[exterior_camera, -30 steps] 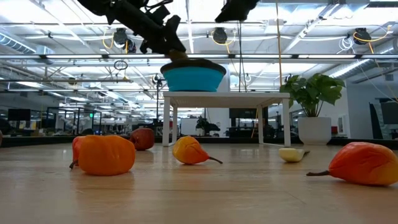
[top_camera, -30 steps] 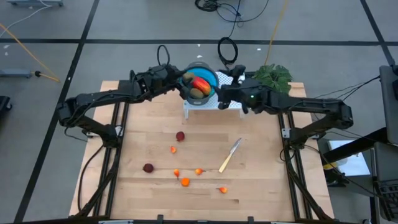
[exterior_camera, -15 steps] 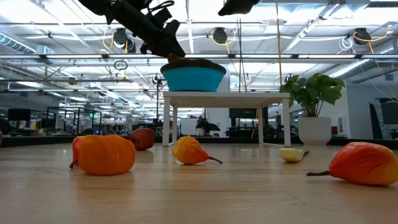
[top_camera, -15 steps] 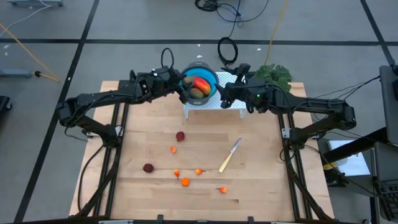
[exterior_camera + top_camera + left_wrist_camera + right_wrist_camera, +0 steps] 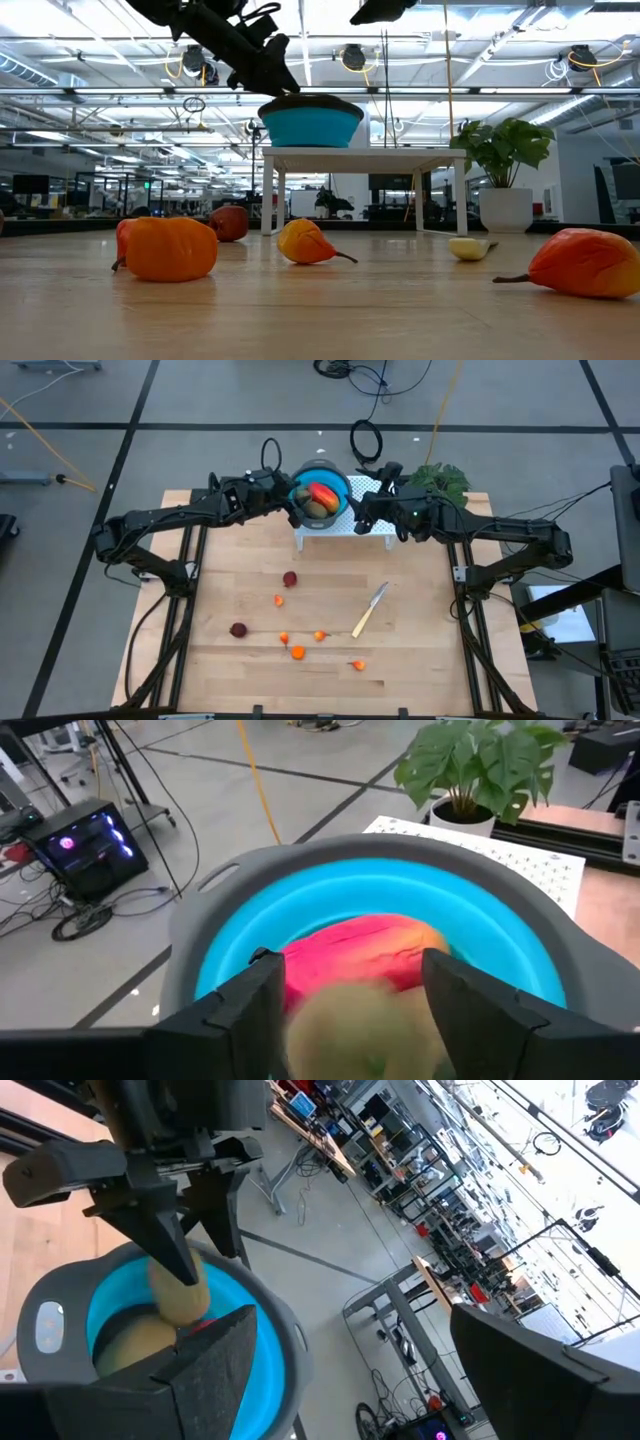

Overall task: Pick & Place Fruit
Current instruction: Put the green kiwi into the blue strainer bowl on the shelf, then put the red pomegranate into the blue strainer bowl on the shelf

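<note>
Over the blue bowl [image 5: 322,494], the left end effector [image 5: 350,990] half-hides a blurred brown-green fruit [image 5: 365,1030]; grip unclear.

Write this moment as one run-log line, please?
left gripper: over blue bowl, brown-green fruit between its fingers | right gripper: open beside bowl | table: dark red and orange fruit, knife

High view looks straight down, low view level across; both wrist views closely share the bowl [image 5: 370,910]
</note>
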Robot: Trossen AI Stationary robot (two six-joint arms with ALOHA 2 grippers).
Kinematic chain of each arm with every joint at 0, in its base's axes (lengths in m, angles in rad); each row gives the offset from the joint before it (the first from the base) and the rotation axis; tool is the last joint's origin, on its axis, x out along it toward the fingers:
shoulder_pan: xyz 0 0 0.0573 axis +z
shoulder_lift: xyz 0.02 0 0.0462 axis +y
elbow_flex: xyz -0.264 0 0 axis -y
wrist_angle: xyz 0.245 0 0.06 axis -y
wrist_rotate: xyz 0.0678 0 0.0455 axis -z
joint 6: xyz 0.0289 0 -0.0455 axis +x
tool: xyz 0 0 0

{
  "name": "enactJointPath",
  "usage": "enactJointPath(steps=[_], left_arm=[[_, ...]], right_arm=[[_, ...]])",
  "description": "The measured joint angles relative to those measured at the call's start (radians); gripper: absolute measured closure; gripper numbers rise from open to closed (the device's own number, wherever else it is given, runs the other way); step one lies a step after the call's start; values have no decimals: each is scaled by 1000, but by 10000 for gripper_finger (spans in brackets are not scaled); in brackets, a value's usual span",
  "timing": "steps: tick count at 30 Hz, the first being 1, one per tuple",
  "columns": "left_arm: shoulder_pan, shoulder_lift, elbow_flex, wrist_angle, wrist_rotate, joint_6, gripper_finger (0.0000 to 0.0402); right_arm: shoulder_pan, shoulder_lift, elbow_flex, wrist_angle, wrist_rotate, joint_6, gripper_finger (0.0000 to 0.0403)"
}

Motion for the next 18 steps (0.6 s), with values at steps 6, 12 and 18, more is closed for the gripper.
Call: enactJointPath(steps=[6, 12, 18], left_arm=[[2, -6, 0, 10, -34, 34, 137], [-19, -119, 1, 2, -64, 38, 131], [-101, -254, 1, -221, -63, -149, 131]], right_arm=[[0, 0, 0, -4, 0, 1, 80], [0, 0, 0, -100, -1, 50, 80], [17, 0, 0, -213, -1, 126, 80]])
